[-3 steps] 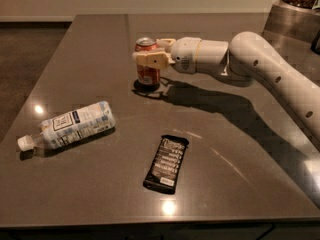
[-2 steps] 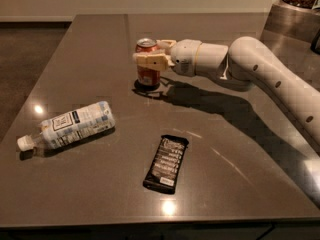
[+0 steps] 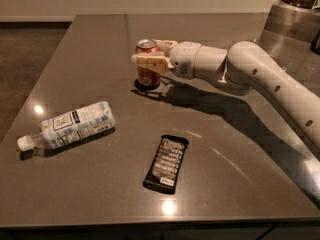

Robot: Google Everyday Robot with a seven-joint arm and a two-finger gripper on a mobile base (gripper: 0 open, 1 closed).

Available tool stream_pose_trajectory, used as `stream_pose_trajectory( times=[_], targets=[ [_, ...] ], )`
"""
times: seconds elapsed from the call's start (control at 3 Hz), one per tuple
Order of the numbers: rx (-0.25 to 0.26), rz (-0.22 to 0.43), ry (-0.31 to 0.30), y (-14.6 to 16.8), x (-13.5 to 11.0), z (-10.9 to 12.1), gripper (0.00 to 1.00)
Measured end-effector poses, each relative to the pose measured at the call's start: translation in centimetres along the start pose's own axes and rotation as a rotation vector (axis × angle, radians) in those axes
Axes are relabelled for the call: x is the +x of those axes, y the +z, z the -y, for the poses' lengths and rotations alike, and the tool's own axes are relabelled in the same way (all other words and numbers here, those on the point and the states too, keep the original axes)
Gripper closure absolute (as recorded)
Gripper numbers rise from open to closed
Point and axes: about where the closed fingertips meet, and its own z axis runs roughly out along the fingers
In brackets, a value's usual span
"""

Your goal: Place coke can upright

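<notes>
The coke can (image 3: 147,77), orange-red with a silver top, stands upright on the dark table (image 3: 90,44) at the centre back. My gripper (image 3: 154,54) reaches in from the right at the end of the white arm (image 3: 260,69). Its jaws sit on either side of the can's upper half. One beige finger (image 3: 148,61) crosses the can's front and the other lies behind it. The can's base rests on the table.
A clear plastic bottle (image 3: 70,126) with a white label lies on its side at the left front. A flat black snack bar wrapper (image 3: 166,163) lies at the centre front. A metal container (image 3: 292,14) stands at the back right corner.
</notes>
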Motion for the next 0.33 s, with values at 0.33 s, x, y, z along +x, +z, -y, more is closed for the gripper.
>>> stream_pose_trajectory(
  times=[0.33],
  targets=[
    [-0.003,0.0,0.0,0.13,-0.02,-0.11,0.0]
  ],
)
